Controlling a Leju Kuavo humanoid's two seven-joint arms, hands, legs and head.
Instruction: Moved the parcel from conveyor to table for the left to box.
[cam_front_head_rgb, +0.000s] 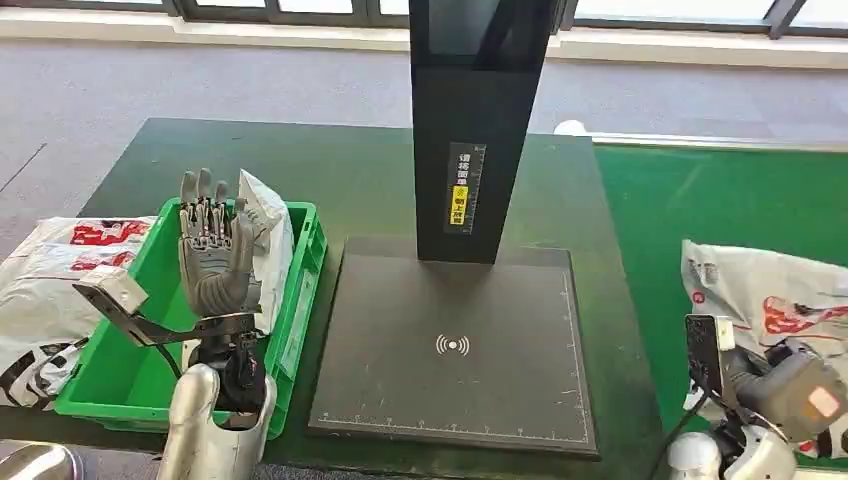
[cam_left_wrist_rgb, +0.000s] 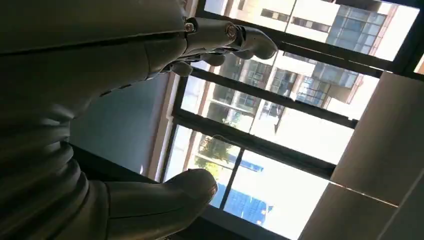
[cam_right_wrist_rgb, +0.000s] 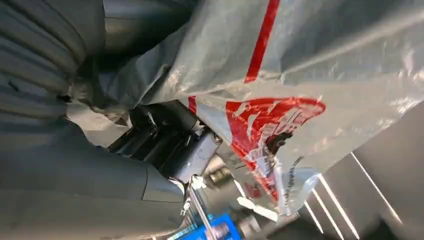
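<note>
One parcel (cam_front_head_rgb: 770, 290) hung above the green conveyor (cam_front_head_rgb: 700, 200), gripped by the right hand (cam_right_wrist_rgb: 165, 145). Another bag (cam_front_head_rgb: 268, 230) stood in one green crate (cam_front_head_rgb: 300, 300); two more (cam_front_head_rgb: 50, 280) lay beside it. The left hand (cam_front_head_rgb: 212, 250) was raised, fingers spread, empty, over the dark table (cam_front_head_rgb: 360, 180).

Left hand (cam_front_head_rgb: 212, 250) raised open over green bin (cam_front_head_rgb: 140, 360), right hand (cam_front_head_rgb: 775, 385) gripping parcel (cam_front_head_rgb: 770, 285) — conveyor (cam_front_head_rgb: 720, 200) beneath.
</note>
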